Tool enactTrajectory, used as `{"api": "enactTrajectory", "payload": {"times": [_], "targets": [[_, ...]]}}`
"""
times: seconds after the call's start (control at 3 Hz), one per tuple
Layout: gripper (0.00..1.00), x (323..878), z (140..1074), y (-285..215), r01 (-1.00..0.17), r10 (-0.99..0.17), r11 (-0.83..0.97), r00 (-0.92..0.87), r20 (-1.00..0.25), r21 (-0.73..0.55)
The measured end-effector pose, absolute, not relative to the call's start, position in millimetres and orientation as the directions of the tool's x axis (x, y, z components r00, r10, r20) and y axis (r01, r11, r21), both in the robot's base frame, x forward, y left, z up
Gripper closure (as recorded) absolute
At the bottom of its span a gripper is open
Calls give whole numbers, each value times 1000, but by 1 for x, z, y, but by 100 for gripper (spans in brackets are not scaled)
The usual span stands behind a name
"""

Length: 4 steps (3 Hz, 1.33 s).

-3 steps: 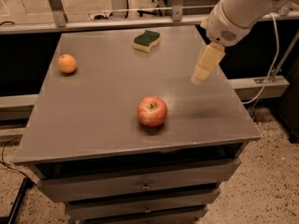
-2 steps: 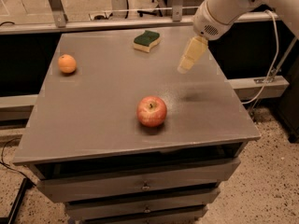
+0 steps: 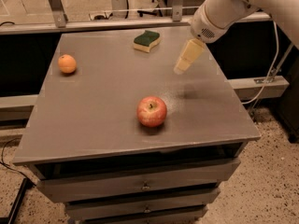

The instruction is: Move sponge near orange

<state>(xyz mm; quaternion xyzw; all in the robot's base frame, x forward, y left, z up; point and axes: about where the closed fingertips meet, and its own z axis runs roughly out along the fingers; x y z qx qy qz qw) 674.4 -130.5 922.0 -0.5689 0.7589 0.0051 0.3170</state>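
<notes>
Sponge (image 3: 146, 40) lies green side up near the far edge of the counter (image 3: 93, 111), a little right of middle, with nothing gripping it. The orange (image 3: 67, 63) rests close to the left edge, well apart from the sponge. A red-yellow apple (image 3: 152, 111) stands toward the near edge, about midway across.

In the one camera view the gripper (image 3: 180, 69) hangs over the counter's right side, to the right of the sponge and slanted down and leftward. Its fingers (image 3: 189, 55) read as one wedge from this view but are wide open, holding nothing.

As I judge it, fingers closed before arriving at this slant would shove the sponge toward the far edge instead of taking it. Setting it down too hard against the orange could start the fruit rolling off the left edge.

The arm is cut off at the upper right. How high the fingertips are above the counter is hard to make out.
</notes>
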Motion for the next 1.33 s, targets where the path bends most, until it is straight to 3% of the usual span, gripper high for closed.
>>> {"api": "enactTrajectory", "payload": {"times": [0.67,1.33], "targets": [[0,744,900,-90,-832,-758,431,-124,-640,-349],[0,807,862,-76,-753,-689,582,-255,-679,-308]]}}
